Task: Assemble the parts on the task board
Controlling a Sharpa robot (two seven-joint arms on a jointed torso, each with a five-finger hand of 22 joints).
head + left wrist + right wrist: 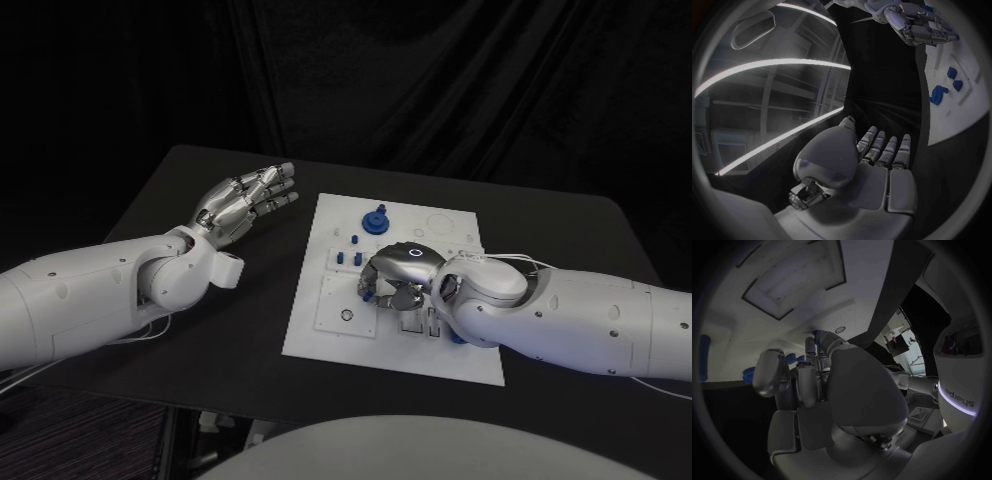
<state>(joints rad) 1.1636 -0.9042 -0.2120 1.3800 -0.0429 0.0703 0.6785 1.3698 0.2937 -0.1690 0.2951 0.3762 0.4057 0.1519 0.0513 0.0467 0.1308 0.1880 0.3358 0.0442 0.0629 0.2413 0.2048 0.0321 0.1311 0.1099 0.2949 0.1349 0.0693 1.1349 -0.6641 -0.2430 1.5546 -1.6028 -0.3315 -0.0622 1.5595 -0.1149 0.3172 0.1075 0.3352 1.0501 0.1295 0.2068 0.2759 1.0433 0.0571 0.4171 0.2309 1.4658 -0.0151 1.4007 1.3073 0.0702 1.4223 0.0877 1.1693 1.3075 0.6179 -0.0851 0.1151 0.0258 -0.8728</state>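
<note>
The white task board [325,320] lies in the middle of the black table. A blue knob [376,221] stands near its far edge, and small blue pegs [348,258] stand left of centre. My right hand [397,274] is bent down over the board's middle with its fingers curled well above the surface. A blue bit [368,296] shows at its fingertips; whether they grip it is hidden. My left hand [248,201] hovers left of the board, fingers straight and apart, holding nothing. The left wrist view shows that flat left hand [876,155], the board [949,117] and blue parts [938,94].
A round ring hole [346,316] sits on the board's near left part. Another blue piece [459,339] peeks out under my right forearm. Bare black table lies left of the board and along its near edge. Dark curtains hang behind the table.
</note>
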